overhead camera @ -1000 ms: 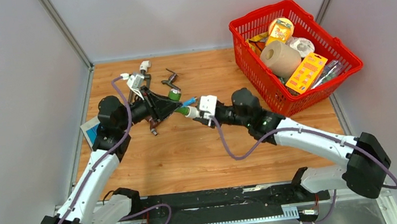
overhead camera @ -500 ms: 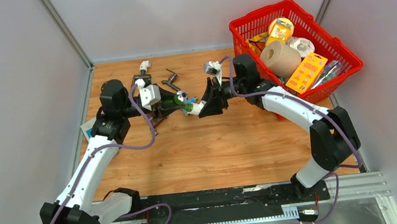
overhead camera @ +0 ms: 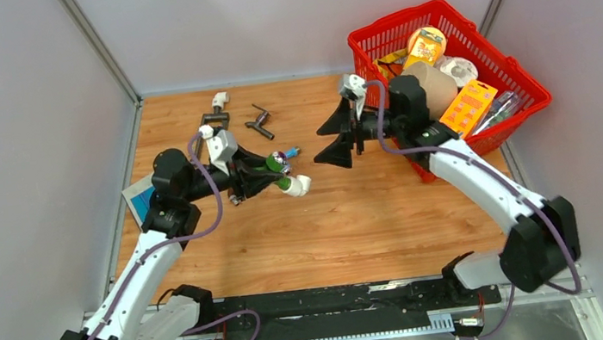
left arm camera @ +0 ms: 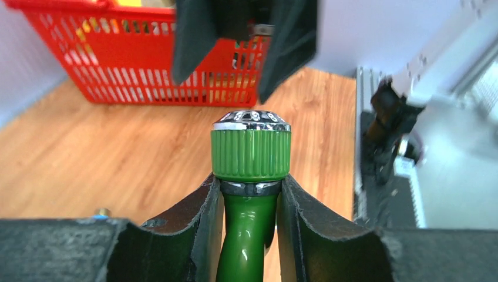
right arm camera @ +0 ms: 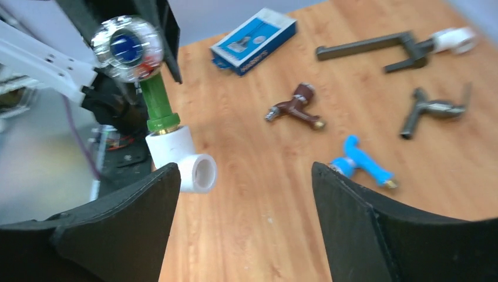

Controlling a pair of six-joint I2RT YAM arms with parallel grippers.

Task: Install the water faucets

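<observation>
My left gripper [left arm camera: 249, 194] is shut on the neck of the green faucet [left arm camera: 251, 155], just under its ribbed collar. In the right wrist view the green faucet [right arm camera: 155, 100] shows a chrome knob on top and a white elbow fitting [right arm camera: 182, 161] on its lower end. My right gripper [right arm camera: 244, 188] is wide open and holds nothing, a short way to the right of the elbow [overhead camera: 296, 185]. On the wood lie the brown faucet [right arm camera: 296, 106], the blue faucet [right arm camera: 361, 161] and the dark grey faucet [right arm camera: 434, 108].
A red basket [overhead camera: 531, 90] full of groceries stands at the back right, just behind my right gripper [overhead camera: 337, 135]. A blue box [right arm camera: 252, 38] lies at the table's left edge. A dark bracket with a white fitting [right arm camera: 376, 47] lies at the back.
My right gripper has opened, let go of the white elbow and drawn back to the right toward the basket. The left gripper still holds the green faucet, now slightly lower.
</observation>
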